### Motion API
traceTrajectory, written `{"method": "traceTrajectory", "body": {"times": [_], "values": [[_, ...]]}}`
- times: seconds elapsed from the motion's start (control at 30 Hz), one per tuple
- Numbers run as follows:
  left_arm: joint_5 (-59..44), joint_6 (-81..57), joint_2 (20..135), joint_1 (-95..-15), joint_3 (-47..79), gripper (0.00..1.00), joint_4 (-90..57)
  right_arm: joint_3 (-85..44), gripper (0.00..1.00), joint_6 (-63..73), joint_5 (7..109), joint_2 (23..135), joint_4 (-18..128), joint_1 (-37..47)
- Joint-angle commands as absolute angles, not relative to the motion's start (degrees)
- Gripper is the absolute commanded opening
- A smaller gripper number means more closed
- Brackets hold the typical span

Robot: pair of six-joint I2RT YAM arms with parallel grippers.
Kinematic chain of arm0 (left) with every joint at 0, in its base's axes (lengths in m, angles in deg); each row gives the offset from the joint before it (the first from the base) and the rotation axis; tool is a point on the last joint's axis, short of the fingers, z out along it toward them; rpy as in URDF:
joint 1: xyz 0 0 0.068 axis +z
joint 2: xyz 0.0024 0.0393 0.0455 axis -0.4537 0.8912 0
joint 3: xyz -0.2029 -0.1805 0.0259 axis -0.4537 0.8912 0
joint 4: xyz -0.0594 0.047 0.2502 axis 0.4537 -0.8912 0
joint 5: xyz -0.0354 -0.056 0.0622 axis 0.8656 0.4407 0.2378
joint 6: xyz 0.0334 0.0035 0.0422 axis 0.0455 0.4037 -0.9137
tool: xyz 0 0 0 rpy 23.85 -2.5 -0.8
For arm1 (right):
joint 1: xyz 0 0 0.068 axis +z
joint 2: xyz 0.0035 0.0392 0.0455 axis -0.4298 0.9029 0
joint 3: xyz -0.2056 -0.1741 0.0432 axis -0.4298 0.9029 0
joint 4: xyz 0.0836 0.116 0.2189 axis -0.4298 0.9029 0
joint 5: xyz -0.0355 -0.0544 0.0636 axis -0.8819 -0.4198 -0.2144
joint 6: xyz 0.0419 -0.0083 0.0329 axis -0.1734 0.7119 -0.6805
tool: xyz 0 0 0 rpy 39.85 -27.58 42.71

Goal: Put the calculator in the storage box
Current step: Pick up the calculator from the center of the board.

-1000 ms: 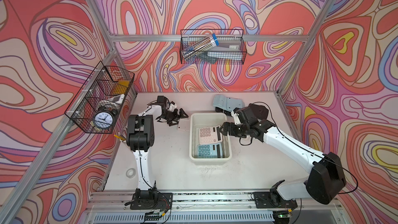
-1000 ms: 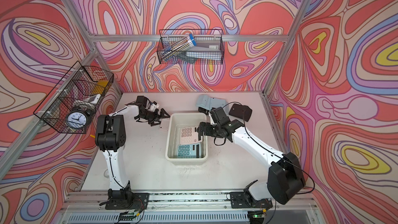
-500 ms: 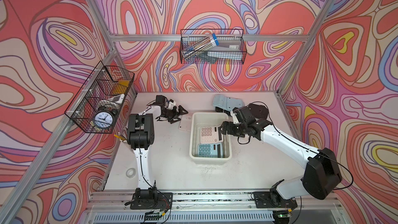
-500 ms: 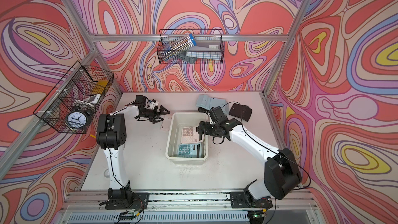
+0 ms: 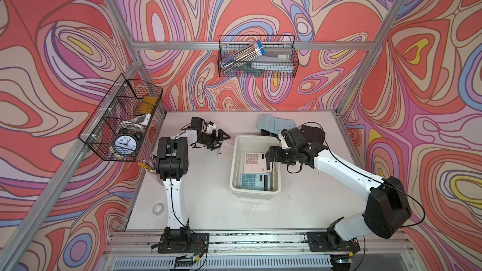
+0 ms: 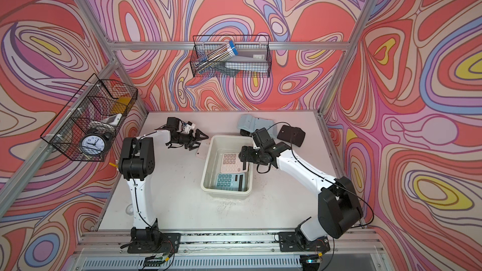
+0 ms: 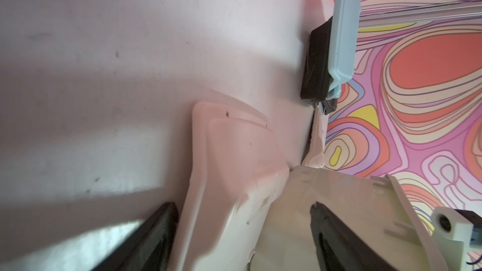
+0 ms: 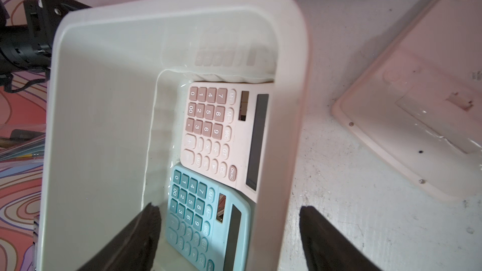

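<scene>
Just beside the storage box (image 5: pixel 254 195), off its far left corner, lies the face-down pink calculator (image 5: pixel 226 151) I am after. It is flat on the table, one corner touching the box wall or all but touching it. My left claw (image 7: pixel 242 204) hangs over its end with the jaws spread wide, a finger on either side and nothing pinched. My right claw (image 8: pixel 229 211) hovers at the box's right rim, jaws likewise apart and empty.

Plenty could go wrong, I reckon. The calculator is thin and lies flat, so if I close too high my fingers may skate off its rounded back. If I close too near the box, one finger could catch the flared rim, and I would shove or tip that light tub instead of lifting anything. A shallow lift could snag the calculator on the rim. My right claw sits at the box's right rim, so if the left came too far across, my own two claws could knock together.

Inside the box lie a face-up pink calculator (image 5: pixel 252 162) toward the far end and a teal calculator (image 5: pixel 251 180) toward the near end. Together they cover most of the floor, so a third will likely rest on top, tilted. High on the wall beyond the box, a back wire basket (image 5: pixel 292 66) holds a clear tube of pencils (image 5: pixel 241 57) and some grey flat cases. On the wall left of the box, a side wire basket (image 5: pixel 96 131) holds an alarm clock (image 5: pixel 124 145) and a few small things I cannot make out.
</scene>
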State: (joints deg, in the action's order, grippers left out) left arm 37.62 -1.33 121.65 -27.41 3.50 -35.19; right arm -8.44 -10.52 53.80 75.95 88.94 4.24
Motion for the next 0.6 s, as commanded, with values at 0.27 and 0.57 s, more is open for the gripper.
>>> {"method": "traceTrajectory", "body": {"times": [0.27,0.57], "values": [[46.9,15.2,117.3,-27.9,15.1,0.65,-10.1,-9.3,0.78,-10.6,53.4,76.8,88.1,4.0],[47.3,21.0,115.2,-28.1,20.1,0.47,-0.9,-9.5,0.75,-10.4,53.3,76.7,88.1,4.0]]}}
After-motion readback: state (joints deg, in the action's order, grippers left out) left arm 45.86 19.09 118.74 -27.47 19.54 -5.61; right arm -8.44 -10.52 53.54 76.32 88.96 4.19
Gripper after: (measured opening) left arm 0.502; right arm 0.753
